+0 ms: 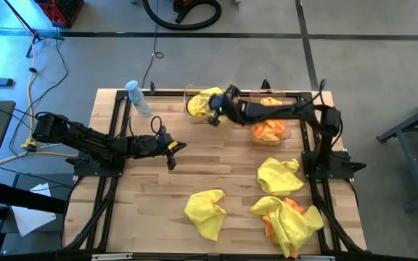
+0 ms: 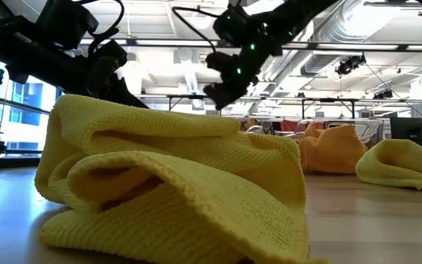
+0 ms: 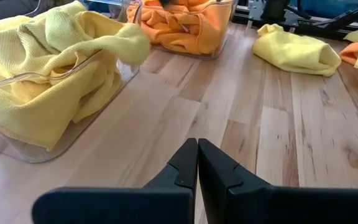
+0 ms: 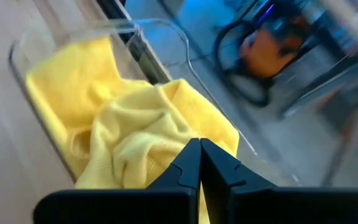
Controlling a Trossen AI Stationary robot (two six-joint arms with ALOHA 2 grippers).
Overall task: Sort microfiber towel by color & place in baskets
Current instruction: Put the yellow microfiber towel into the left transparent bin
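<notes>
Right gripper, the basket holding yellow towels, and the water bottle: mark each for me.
Right gripper [image 1: 213, 118]: high view, its tip above the basket.
Basket holding yellow towels [image 3: 73, 134]: left wrist view, clear side wall.
Water bottle [image 1: 138, 98]: high view, middle of its body.

Two dark arms, black wedge claws

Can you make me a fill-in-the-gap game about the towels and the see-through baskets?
1. The basket under the right gripper holds ____ towels.
2. The other basket holds towels coloured ____.
3. The left gripper hangs over bare wood with its fingers ____.
4. The bottle near the table's edge has a pale ____ cap.

Missing words: yellow; orange; shut; blue
</notes>
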